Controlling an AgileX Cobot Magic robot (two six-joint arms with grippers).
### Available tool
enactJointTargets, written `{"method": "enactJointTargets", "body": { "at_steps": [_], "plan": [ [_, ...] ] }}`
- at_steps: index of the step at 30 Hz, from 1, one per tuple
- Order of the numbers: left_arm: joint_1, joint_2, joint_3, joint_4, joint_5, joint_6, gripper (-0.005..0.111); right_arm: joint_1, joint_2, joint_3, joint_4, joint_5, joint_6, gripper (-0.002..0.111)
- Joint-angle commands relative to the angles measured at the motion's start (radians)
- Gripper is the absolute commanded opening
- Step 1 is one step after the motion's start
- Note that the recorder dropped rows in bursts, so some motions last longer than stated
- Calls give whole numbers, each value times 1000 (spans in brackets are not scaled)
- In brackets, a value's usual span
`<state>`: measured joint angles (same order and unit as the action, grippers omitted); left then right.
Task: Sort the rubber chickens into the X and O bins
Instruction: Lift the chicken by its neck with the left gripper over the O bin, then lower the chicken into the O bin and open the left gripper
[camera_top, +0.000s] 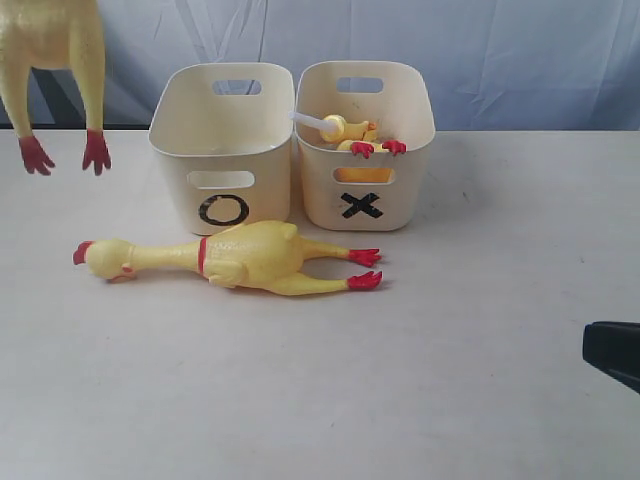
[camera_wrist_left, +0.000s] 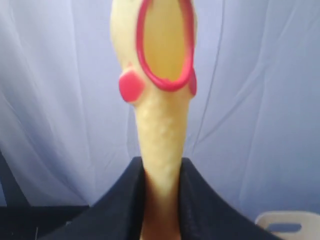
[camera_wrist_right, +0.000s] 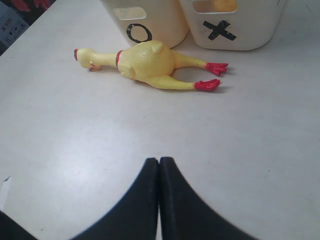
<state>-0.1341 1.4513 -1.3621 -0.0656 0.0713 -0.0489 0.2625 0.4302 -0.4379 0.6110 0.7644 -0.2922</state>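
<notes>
Your left black fingers (camera_wrist_left: 120, 200) pinch the neck of a long yellow rubber chicken with a red-rimmed open mouth (camera_wrist_left: 161, 125), one finger each side, just below the head. The left gripper (camera_wrist_left: 161, 172) holds it clear of the table, body and red feet dangling at the upper left of the exterior view. Your right black fingers (camera_wrist_right: 145, 190) are pressed together on nothing, and the right gripper (camera_wrist_right: 159, 167) hovers over the white tabletop (camera_wrist_right: 240, 130). Step in hand, as I read it: carry the held bird over the cream plastic tub marked with a black O (camera_top: 175, 195), since the matching tub marked X (camera_top: 410, 170) holds the short yellow chickens (camera_top: 350, 130). A neck grip likely lets the body swing, so travel slow, get the feet above the rim, centre, lower feet first, then release. A second long yellow chicken (camera_top: 235, 257) lies flat just in front of the O tub. Only the left wrist view shows the pinch. Only the exterior clearly shows the hanging feet and the X tub's contents. The right wrist view shows the shut jaws.
</notes>
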Motion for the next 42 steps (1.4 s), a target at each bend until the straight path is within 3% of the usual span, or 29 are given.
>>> {"method": "enactJointTargets", "body": {
  "at_steps": [1,6,12,20,25,30,42],
  "plan": [
    [57,-8,1,-57,-128,0,0,-4,-6,5,1,-4,-2,-1],
    [102,13,1,-105,-216,-4,0,-4,-6,5,1,-4,-2,-1],
    [102,57,1,-124,-333,-50,0,-4,-6,5,1,-4,-2,-1],
    [102,110,1,91,-537,-346,0,-4,-6,5,1,-4,-2,-1],
    [102,191,1,374,-729,-694,0,-4,-6,5,1,-4,-2,-1],
    [102,300,1,407,-900,-853,0,-4,-6,5,1,-4,-2,-1],
    [102,519,-4,454,-1030,-884,0,-4,-6,5,1,-4,-2,-1]
  ]
}}
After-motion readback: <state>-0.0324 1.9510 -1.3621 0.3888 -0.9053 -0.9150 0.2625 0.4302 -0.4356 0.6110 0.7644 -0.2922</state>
